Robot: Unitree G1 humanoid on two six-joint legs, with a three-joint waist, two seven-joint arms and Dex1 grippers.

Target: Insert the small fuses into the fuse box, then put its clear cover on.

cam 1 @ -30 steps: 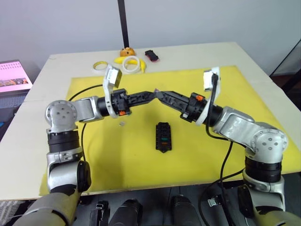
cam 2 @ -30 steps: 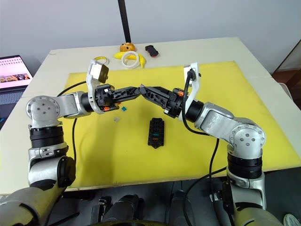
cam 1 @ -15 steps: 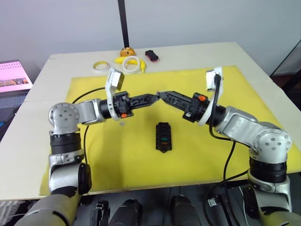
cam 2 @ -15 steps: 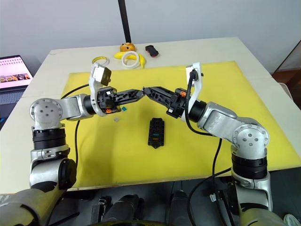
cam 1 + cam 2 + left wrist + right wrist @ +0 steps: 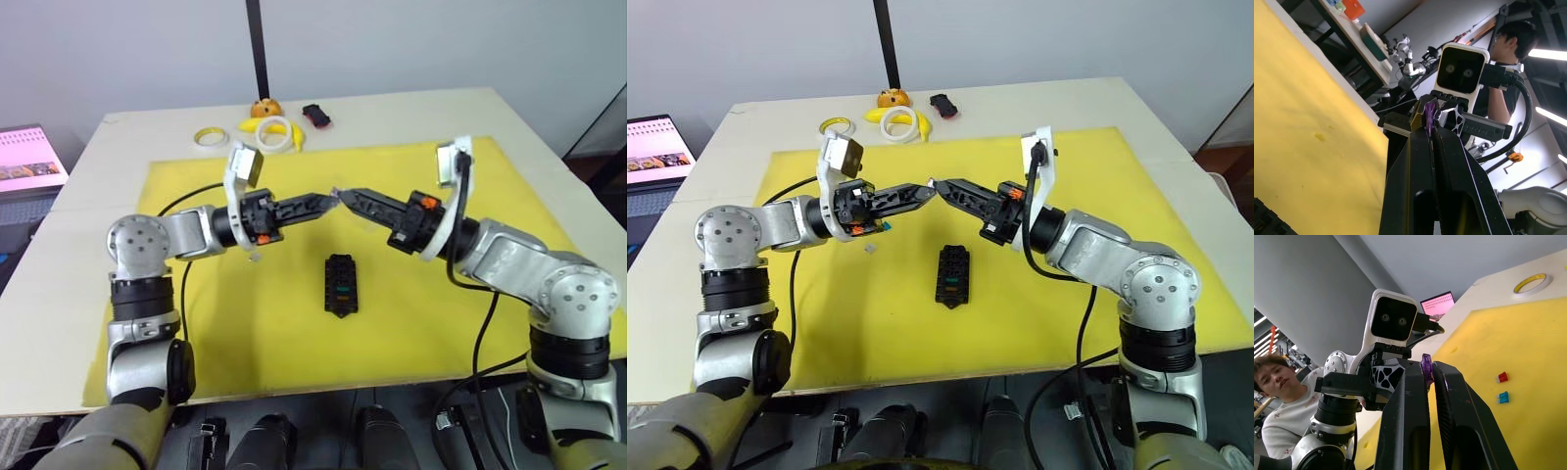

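Note:
The black fuse box [image 5: 340, 285] lies on the yellow mat [image 5: 509, 186], with teal and orange fuses in its slots. Above and behind it my left gripper [image 5: 331, 200] and right gripper [image 5: 344, 194] meet tip to tip in the air. A purple fuse [image 5: 1429, 113] is pinched at the left fingertips. The same purple fuse [image 5: 1426, 367] sits between the right fingertips. Loose on the mat are a grey fuse [image 5: 870, 249], a red fuse [image 5: 1502, 377] and a teal fuse [image 5: 1503, 397]. The clear cover is out of view.
Two tape rings [image 5: 207, 136] [image 5: 273, 136], a yellow object [image 5: 266, 123] and a black-and-red gadget [image 5: 315, 116] sit at the table's far edge. A laptop [image 5: 29, 157] stands off the table's left side. A person [image 5: 1278, 382] is behind the arms.
The joined gripper tips have drifted a little to the right: the left arm reached further and the right arm drew back. The fuse box and the loose fuses lie as before.

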